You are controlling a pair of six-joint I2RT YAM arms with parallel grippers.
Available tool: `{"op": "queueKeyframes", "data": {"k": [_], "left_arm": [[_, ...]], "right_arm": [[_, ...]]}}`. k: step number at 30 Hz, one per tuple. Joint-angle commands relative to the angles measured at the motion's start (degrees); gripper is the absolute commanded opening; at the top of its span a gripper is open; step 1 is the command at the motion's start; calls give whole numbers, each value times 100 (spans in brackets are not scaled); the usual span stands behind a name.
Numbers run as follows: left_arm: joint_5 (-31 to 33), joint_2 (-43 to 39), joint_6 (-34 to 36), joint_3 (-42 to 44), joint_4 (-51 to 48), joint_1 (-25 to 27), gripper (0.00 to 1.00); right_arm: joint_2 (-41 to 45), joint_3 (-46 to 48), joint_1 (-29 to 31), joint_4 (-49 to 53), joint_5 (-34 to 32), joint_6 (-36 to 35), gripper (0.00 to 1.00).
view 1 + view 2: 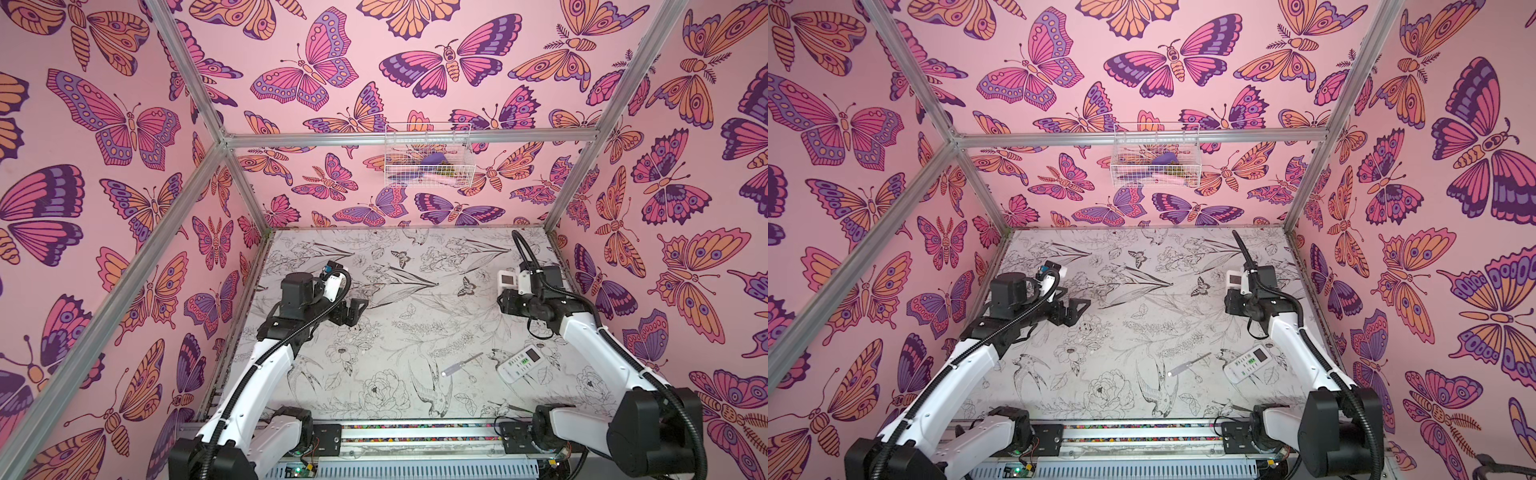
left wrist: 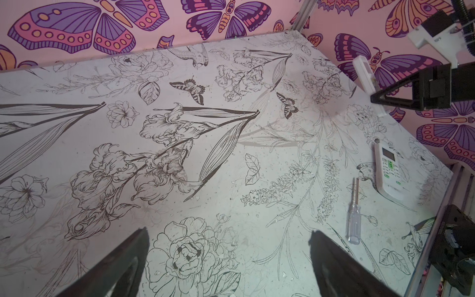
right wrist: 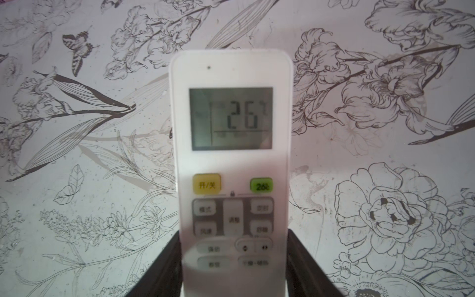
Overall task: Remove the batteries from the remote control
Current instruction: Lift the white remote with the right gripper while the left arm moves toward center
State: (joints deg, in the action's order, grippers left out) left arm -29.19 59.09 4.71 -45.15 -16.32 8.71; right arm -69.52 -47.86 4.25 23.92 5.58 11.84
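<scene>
Far right: your right gripper (image 3: pixel 234 235) grips the lower end of a white remote (image 3: pixel 231 164), one jaw pressed against each long side. The remote is lifted clear of the table (image 1: pixel 374 257), with its button face and lit screen turned to the wrist camera. Its back is hidden, so you cannot see the batteries in any view.

Left of middle: your left gripper (image 1: pixel 356 312) hangs above the table with its jaws spread wide and nothing between them.

Near right: a second remote (image 1: pixel 521 362) lies face up on the table. A clear-handled screwdriver (image 1: pixel 461 363) lies just to its left, not touching it.

Far wall: a wire basket (image 1: pixel 428 156).
</scene>
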Motion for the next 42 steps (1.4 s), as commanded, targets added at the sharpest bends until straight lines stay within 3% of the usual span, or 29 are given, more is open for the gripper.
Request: {"op": "queueKeyframes", "data": {"k": [1, 6, 11, 23, 30, 42], "left_arm": [[-203, 30, 534, -328, -482, 87, 99], [-233, 306, 1440, -1149, -1392, 300, 99], [-421, 655, 2540, -1936, -2226, 524, 99], [-1990, 1529, 4997, -3680, -3771, 548, 99], [-2562, 1807, 6251, -4200, -4063, 547, 99], [-2861, 1632, 9546, -3831, -4205, 547, 99]], "right_arm": [[190, -245, 97, 53, 227, -291, 42], [235, -375, 111, 45, 500, -511, 41], [172, -514, 166, -127, 796, -289, 41], [209, -833, 598, -416, 1129, -713, 41], [352, -618, 618, -653, 1447, -904, 40], [317, -828, 1099, -1017, 2558, -1787, 39]]}}
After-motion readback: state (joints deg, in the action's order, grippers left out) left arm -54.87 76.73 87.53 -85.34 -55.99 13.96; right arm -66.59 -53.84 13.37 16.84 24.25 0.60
